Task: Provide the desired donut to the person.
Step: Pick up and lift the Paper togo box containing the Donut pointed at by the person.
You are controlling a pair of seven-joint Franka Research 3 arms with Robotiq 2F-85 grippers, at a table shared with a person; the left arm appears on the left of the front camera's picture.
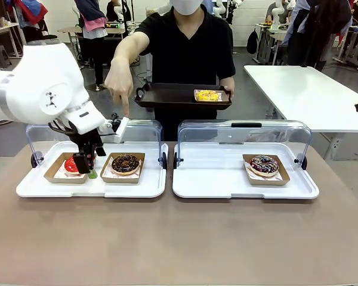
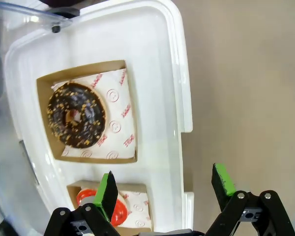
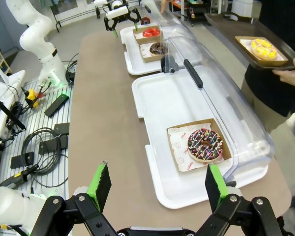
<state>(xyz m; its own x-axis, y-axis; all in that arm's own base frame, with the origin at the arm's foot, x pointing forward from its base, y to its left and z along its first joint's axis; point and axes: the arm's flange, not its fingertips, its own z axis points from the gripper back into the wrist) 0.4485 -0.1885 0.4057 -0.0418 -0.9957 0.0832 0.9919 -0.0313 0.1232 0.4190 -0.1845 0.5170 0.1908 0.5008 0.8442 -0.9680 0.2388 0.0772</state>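
Note:
The person stands at the far side and points a finger [image 1: 125, 109] down at the chocolate donut [image 1: 125, 164] [image 2: 76, 122] in its cardboard tray on the left white tray [image 1: 89, 187]. The other hand holds a black tray [image 1: 167, 96] carrying a yellow donut [image 1: 207, 95] [image 3: 263, 47]. My left gripper [image 1: 87, 167] [image 2: 165, 189] hangs open over that white tray's front rim, one finger beside the red donut [image 1: 70, 165] [image 2: 119, 212], holding nothing. My right gripper [image 3: 157, 186] is open and empty, high above the table, short of the sprinkled donut [image 3: 205, 144] [image 1: 264, 164].
Both white trays have clear lids [image 1: 244, 134] swung up at the back. The right white tray [image 1: 215, 179] holds just the sprinkled donut. Bare brown tabletop [image 1: 179, 238] lies in front of the trays. A white table [image 1: 310, 89] stands at the back right.

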